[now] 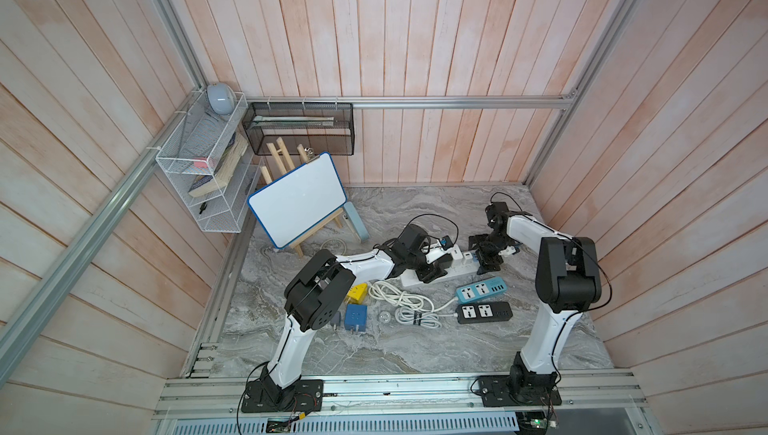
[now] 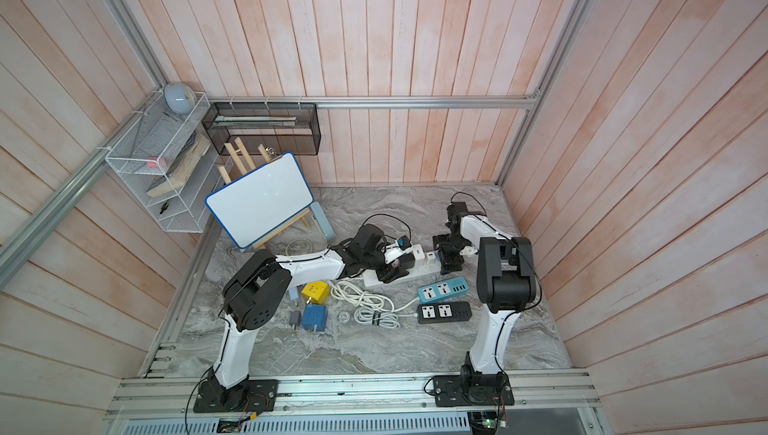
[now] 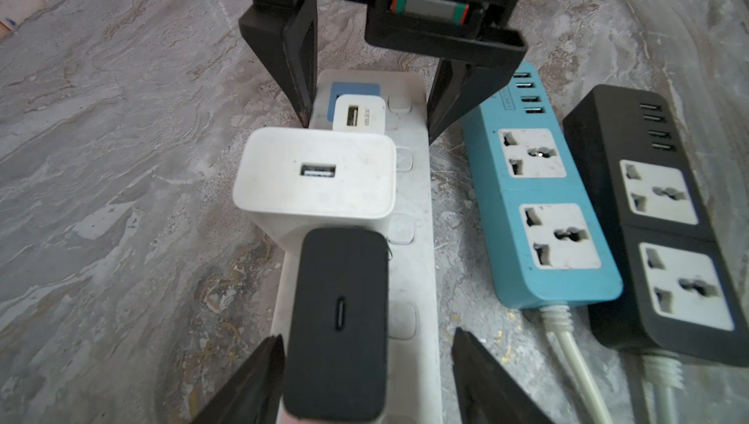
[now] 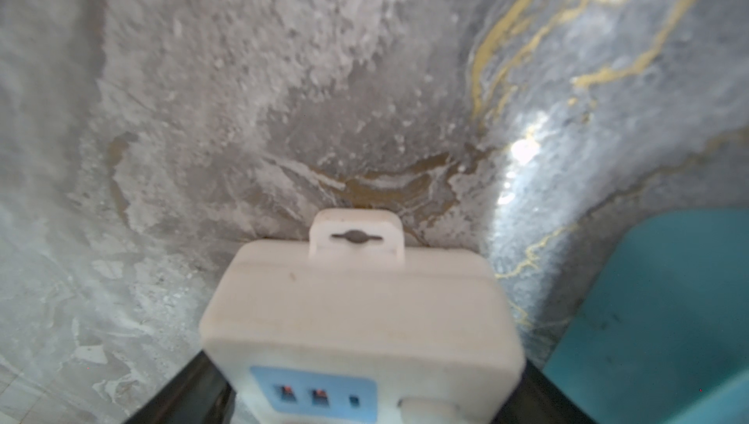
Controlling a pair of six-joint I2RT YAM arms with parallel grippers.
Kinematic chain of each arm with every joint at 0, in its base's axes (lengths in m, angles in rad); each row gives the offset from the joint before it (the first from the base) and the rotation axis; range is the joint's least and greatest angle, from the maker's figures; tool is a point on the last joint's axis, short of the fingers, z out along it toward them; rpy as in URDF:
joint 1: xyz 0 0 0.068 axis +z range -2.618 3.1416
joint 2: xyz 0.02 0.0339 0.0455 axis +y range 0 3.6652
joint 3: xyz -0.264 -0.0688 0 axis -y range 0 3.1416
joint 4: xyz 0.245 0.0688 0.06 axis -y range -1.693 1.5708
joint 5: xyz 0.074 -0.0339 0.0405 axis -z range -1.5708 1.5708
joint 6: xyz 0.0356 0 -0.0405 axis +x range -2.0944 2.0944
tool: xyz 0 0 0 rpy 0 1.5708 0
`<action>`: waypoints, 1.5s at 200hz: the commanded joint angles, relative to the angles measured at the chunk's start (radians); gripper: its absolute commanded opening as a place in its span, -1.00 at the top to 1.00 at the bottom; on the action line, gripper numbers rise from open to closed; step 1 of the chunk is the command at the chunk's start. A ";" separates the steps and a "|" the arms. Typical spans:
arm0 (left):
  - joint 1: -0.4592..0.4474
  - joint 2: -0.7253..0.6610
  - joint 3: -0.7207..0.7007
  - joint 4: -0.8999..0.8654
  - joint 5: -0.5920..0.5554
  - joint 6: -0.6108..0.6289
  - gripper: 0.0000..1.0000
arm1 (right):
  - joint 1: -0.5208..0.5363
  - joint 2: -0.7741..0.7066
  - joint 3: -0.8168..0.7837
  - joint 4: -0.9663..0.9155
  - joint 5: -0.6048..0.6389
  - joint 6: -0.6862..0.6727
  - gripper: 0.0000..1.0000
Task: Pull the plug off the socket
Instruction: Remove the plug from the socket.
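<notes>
A white power strip [image 1: 409, 279] [image 3: 410, 280] lies on the marble table with three chargers plugged in. My left gripper [image 3: 367, 337] [image 1: 432, 274] stands open astride the black plug [image 3: 340, 320] [image 1: 444, 261]. One fingertip [image 3: 273, 347] is right at the plug's side and the opposite one [image 3: 460, 339] stands apart, beyond the strip's edge. My right gripper [image 4: 364, 401] [image 1: 488, 264] is wide open across the strip's far end [image 4: 356, 312], a finger on each side. A large white charger [image 3: 316, 174] and a small white one [image 3: 358, 116] sit between the two grippers.
A blue power strip [image 3: 539, 199] [image 1: 478, 290] and a black one [image 3: 664, 219] [image 1: 484, 312] lie alongside the white strip. Coiled white cable [image 1: 399, 300], a yellow cube adapter [image 1: 357, 293] and a blue one [image 1: 356, 316] are in front. A whiteboard on an easel [image 1: 297, 204] stands at the back left.
</notes>
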 commanded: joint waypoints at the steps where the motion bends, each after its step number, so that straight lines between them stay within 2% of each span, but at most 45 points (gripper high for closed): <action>1: -0.006 0.032 0.039 0.043 -0.012 -0.009 -0.37 | 0.014 0.057 -0.029 0.065 0.050 -0.045 1.00; 48: -0.008 0.061 0.054 0.051 0.004 -0.020 -0.10 | 0.013 0.063 -0.029 0.064 0.051 -0.051 1.00; 71: -0.007 0.066 0.062 0.051 0.012 -0.025 0.24 | 0.014 0.067 -0.026 0.062 0.051 -0.050 1.00; 96: -0.009 0.061 0.067 0.049 0.025 -0.021 0.77 | 0.013 0.068 -0.025 0.061 0.052 -0.049 1.00; 120: -0.011 0.047 0.060 0.054 0.023 0.000 1.00 | 0.016 0.066 -0.023 0.058 0.052 -0.043 1.00; 227: -0.018 -0.024 0.064 0.068 -0.050 0.099 1.00 | 0.024 0.068 -0.034 0.048 0.071 -0.028 1.00; 270: -0.018 -0.046 0.059 0.067 -0.038 0.103 1.00 | 0.024 0.072 -0.031 0.051 0.073 -0.028 1.00; 274: -0.017 -0.049 0.060 0.067 -0.036 0.100 1.00 | 0.025 0.073 -0.030 0.051 0.072 0.003 1.00; 300: -0.014 -0.066 0.066 0.057 0.007 0.082 1.00 | 0.025 0.076 -0.030 0.053 0.074 0.007 1.00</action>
